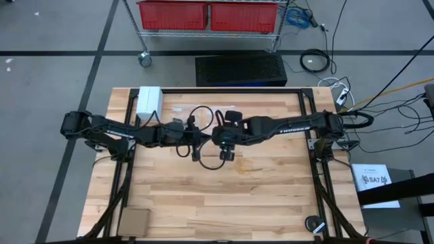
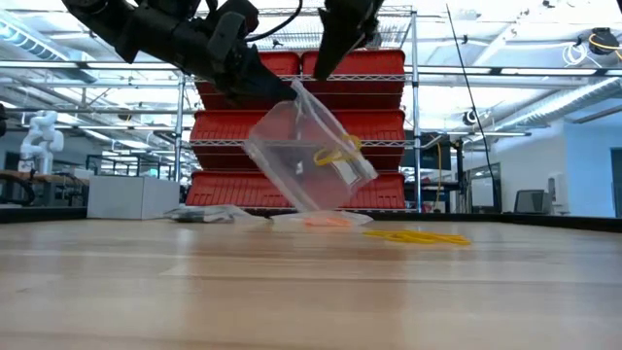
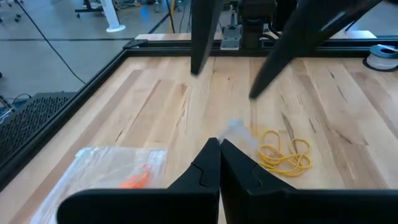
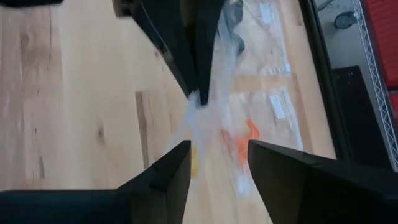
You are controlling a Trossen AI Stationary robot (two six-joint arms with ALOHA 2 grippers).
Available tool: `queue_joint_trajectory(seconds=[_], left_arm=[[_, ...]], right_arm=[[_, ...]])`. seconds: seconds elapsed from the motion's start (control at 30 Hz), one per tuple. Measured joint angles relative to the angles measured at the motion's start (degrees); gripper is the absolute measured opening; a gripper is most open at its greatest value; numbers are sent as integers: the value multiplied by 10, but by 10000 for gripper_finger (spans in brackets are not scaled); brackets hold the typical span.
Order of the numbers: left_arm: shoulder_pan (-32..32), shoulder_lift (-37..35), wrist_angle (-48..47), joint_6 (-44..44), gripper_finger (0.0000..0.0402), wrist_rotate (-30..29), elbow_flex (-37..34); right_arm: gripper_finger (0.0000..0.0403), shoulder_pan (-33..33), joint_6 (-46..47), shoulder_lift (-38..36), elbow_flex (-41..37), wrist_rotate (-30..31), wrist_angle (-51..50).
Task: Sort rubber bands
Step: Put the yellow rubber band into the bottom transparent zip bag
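My left gripper [image 2: 289, 90] is shut on a clear zip bag [image 2: 306, 156] that hangs over the middle of the table with a yellow rubber band [image 2: 335, 154] inside. My right gripper [image 3: 225, 82] is open just above the bag, its fingers apart on either side [image 4: 217, 149]; I see no touch. A heap of yellow rubber bands [image 3: 283, 155] lies on the wood below. A second clear bag [image 3: 118, 171] holding orange bands [image 3: 137, 180] lies flat on the table nearby. In the high view both grippers meet at mid-table, left [image 1: 196, 149], right [image 1: 227, 150]. My left gripper pinches the clear bag at its upper edge [image 2: 295, 90] between its shut fingers, coming slanting down from the table's left. The bag hangs tilted below the fingers, lifted clear of the table.
More clear bags [image 2: 204, 214] lie toward the far edge. A white box [image 1: 149, 100] stands at the far left corner, a cardboard piece [image 1: 133, 220] at the near left, a black round thing [image 1: 315, 224] at the near right. The near half is bare wood.
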Motion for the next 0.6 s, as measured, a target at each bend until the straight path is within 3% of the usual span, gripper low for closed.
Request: queue_joint_trajectory(seconds=[0.33, 0.47, 0.6], left_arm=[[0, 0, 0, 0, 0, 0, 0], [0, 0, -1, 4, 0, 0, 0], [0, 0, 0, 4, 0, 0, 0]], right_arm=[[153, 9, 53, -13, 38, 0, -169], [153, 15, 79, -53, -12, 2, -162], [153, 24, 99, -120, -122, 0, -71]])
